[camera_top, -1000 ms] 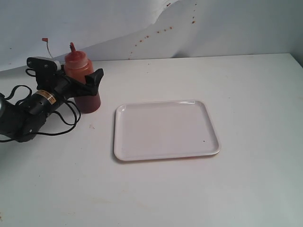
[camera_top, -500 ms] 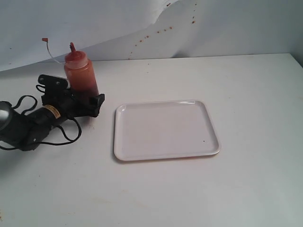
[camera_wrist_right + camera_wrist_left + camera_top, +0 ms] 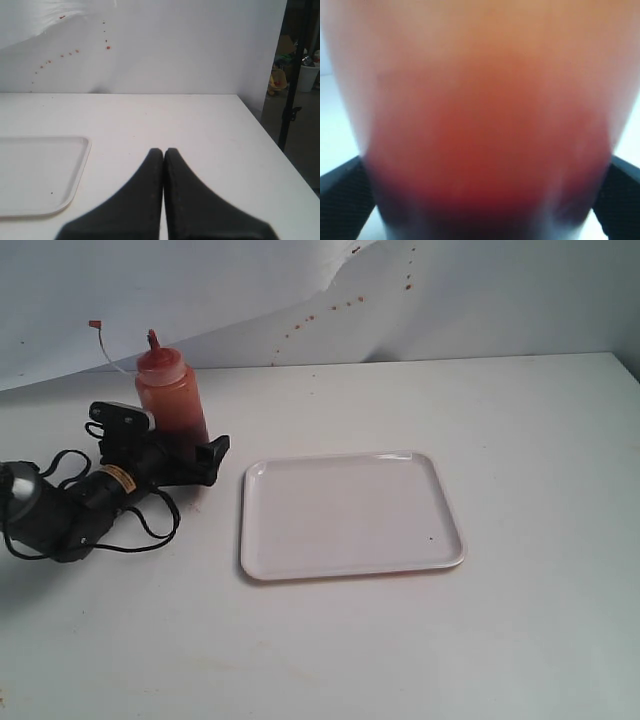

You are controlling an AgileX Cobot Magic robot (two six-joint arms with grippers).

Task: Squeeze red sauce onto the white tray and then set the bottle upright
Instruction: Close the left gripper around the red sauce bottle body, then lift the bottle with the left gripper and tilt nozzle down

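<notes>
- Left gripper (image 3: 193, 451) straddles the bottle (image 3: 170, 398) low down, jaws either side; grip cannot be told.
- Bottle stands upright between them, long axis vertical, nozzle skyward.
- Right gripper (image 3: 163, 150) pinched closed beside the white tray (image 3: 35, 175).

The translucent cylindrical plastic squeeze bottle (image 3: 172, 400) at the far left is red-orange above and darker red below, with a red nozzle. The flat rectangular white plastic tray (image 3: 350, 515) is plain white (one tiny dark speck near its right edge). The left gripper (image 3: 192, 456) and right gripper (image 3: 164, 156) are black. The flat white table (image 3: 530, 440) is unpatterned. Reddish-brown specks dot the pale wall (image 3: 480, 300).
</notes>
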